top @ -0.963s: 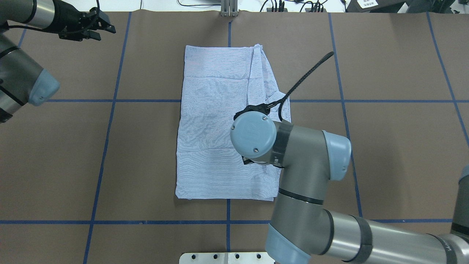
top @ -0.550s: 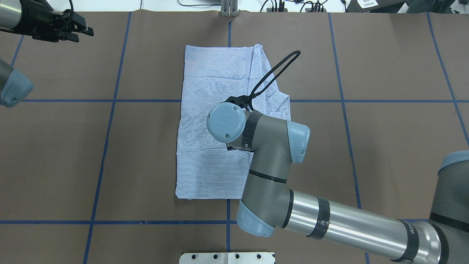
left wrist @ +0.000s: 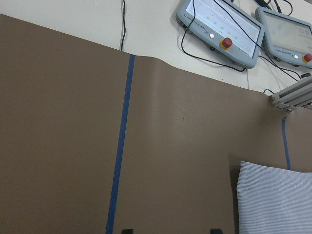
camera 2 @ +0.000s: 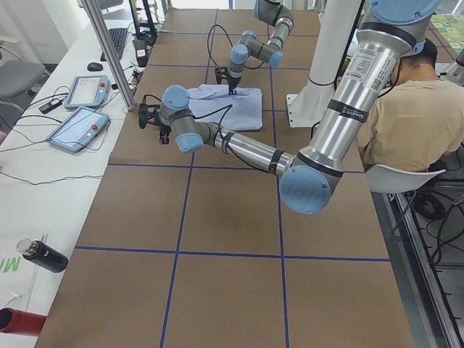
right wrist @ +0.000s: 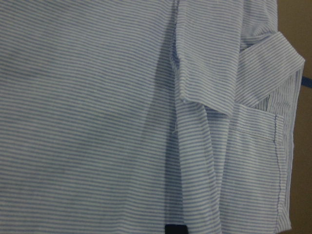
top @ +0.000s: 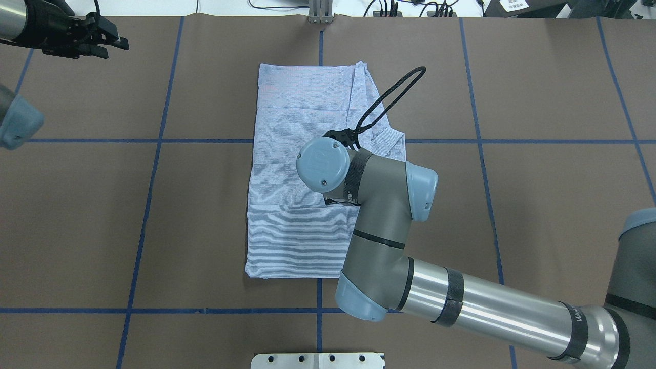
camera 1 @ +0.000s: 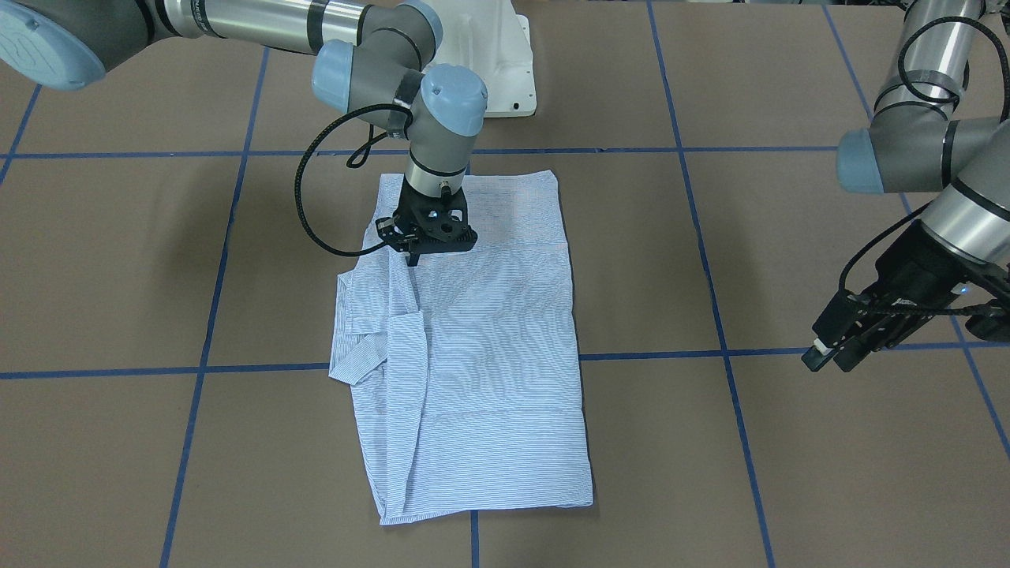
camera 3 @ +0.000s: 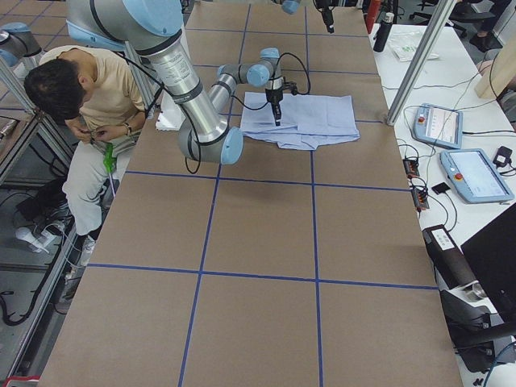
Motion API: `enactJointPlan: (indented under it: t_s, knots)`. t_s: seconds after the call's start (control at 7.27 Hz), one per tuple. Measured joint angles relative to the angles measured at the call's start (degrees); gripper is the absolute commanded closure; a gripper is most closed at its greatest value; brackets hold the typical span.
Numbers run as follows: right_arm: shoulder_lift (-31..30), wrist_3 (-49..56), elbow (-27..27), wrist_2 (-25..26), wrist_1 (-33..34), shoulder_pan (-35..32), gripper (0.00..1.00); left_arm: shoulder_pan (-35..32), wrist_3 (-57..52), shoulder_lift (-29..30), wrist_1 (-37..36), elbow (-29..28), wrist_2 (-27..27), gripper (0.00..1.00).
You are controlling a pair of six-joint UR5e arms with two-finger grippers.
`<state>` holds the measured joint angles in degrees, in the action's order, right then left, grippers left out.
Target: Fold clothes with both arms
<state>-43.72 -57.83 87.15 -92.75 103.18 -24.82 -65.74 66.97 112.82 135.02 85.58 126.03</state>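
Note:
The light blue-and-white striped shirt lies flat on the brown table, folded into a long rectangle, with a sleeve and cuff doubled over along its right side. My right gripper points straight down over the shirt's near half. Its fingertips show as one dark tip, together, just above the cloth, holding nothing. In the overhead view the wrist hides it. My left gripper hovers open over bare table at the far left, well clear of the shirt.
The white pedestal base stands at the robot's edge. Two teach pendants and cables lie beyond the far edge, by an aluminium post. A person sits beside the table. Blue tape lines cross the brown surface.
My right arm swung left over the shirt, then eased slightly back right, its cable loop changing shape. My left gripper drew further to the far left corner.

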Motion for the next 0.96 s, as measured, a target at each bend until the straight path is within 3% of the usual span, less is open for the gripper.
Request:
enactJointPlan:
  t_s: [0.96]
  knots:
    - [-0.2, -0.9, -2.2, -0.4, -1.8, 0.0, 1.0, 0.1, 0.0, -0.1, -2.7, 2.0, 0.0, 0.38]
